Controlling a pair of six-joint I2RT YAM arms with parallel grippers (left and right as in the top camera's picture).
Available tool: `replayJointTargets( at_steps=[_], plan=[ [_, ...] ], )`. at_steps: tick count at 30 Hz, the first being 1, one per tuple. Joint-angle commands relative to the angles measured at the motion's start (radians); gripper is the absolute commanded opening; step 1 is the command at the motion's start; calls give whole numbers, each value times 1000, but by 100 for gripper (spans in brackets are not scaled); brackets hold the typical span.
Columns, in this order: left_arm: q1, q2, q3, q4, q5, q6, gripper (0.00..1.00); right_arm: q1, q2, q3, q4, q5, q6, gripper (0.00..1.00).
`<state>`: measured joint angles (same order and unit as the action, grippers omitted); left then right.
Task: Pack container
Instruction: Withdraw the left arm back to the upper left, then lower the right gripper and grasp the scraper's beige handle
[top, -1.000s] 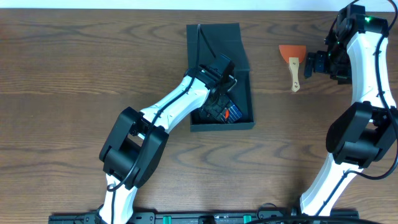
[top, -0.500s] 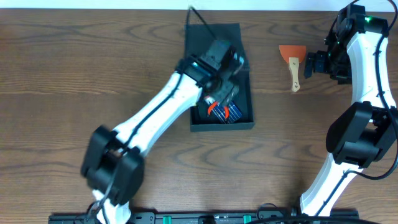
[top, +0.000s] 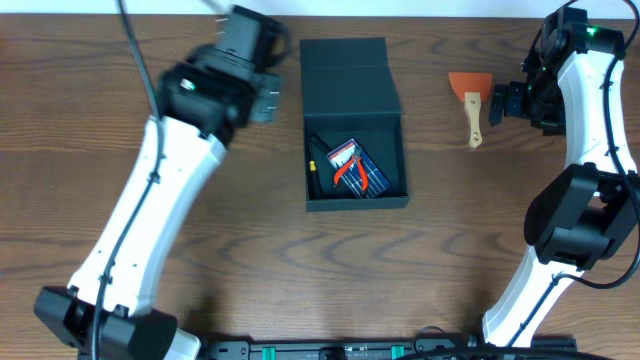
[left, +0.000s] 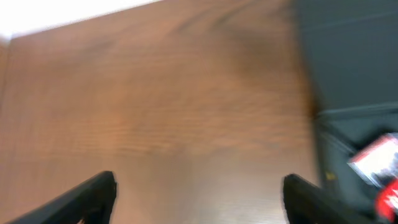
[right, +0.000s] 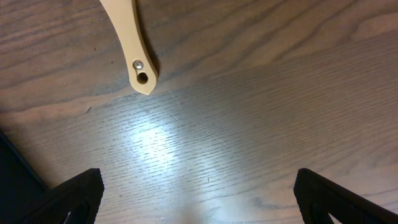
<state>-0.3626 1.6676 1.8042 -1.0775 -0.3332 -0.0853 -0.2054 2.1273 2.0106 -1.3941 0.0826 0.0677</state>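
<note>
I am looking down on a brown wooden table (top: 60, 120) with a robot arm at each side. The container (top: 357, 203), a dark teal-grey square box, sits at the middle of the table toward the far edge, with its hinged lid (top: 346, 78) folded back flat behind it. Inside it lie red-handled pliers (top: 348, 172) on a white and blue package (top: 372, 180), with a thin black tool (top: 313, 172) along the left wall. The left gripper (top: 262, 98) hangs over bare wood just left of the lid, blurred in the overhead view. Only its wrist camera shows its state: the left gripper (left: 199, 199) has its two dark fingers spread wide with nothing between them. That camera also catches the container (left: 354, 56) at the right edge, with a smear of white and red inside it. To the right of the box, well apart from it, lies a scraper (top: 472, 100) with an orange blade and a pale wooden handle. The right gripper (top: 497, 103) hovers just beside that handle. From overhead I cannot tell how far it is open. Its wrist camera shows the right gripper (right: 202, 199) wide open and empty above the wood, with the scraper's handle end (right: 126, 34), pierced by a hole, lying ahead of the fingers and clear of them.
</note>
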Motion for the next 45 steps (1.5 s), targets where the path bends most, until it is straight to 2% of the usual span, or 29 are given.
replayJointTargets(
  at_steps=[1, 4, 6, 7, 11, 16, 18, 19, 21, 23, 28, 33, 45],
  plan=[
    [104, 6, -5, -36, -19, -113, 88, -3, 2, -2, 0, 3, -5, 99],
    [169, 6, -5, -58, 38, -120, 89, -3, 2, -2, 4, 3, -5, 99],
    [195, 6, -5, -67, 36, -119, 97, -3, 2, -2, 34, -5, -5, 99],
    [206, 6, -5, -67, 36, -119, 98, -3, 2, -2, 40, -19, -5, 99],
    [223, 6, -5, -67, 37, -119, 99, -3, 2, -2, 47, -103, -5, 99],
    [223, 6, -5, -67, 37, -119, 99, 14, 2, -3, 41, -117, -36, 61],
    [223, 6, -5, -67, 37, -119, 99, 30, 2, -3, 45, -112, -90, 36],
    [223, 6, -5, -67, 37, -119, 99, 39, 2, -4, 49, -109, -113, 27],
    [223, 6, -5, -67, 37, -119, 99, 59, 2, -4, 68, -109, -141, 30],
    [223, 6, -5, -67, 37, -119, 99, 77, 2, -5, 92, -109, -152, 46],
    [223, 6, -5, -67, 37, -119, 99, 124, 8, -4, 162, -71, -151, 65],
    [223, 6, -5, -67, 37, -119, 99, 148, 64, -4, 217, 1, -153, 74],
    [223, 6, -5, -67, 36, -119, 98, 132, 312, -4, 251, 26, -158, 83]
  ],
)
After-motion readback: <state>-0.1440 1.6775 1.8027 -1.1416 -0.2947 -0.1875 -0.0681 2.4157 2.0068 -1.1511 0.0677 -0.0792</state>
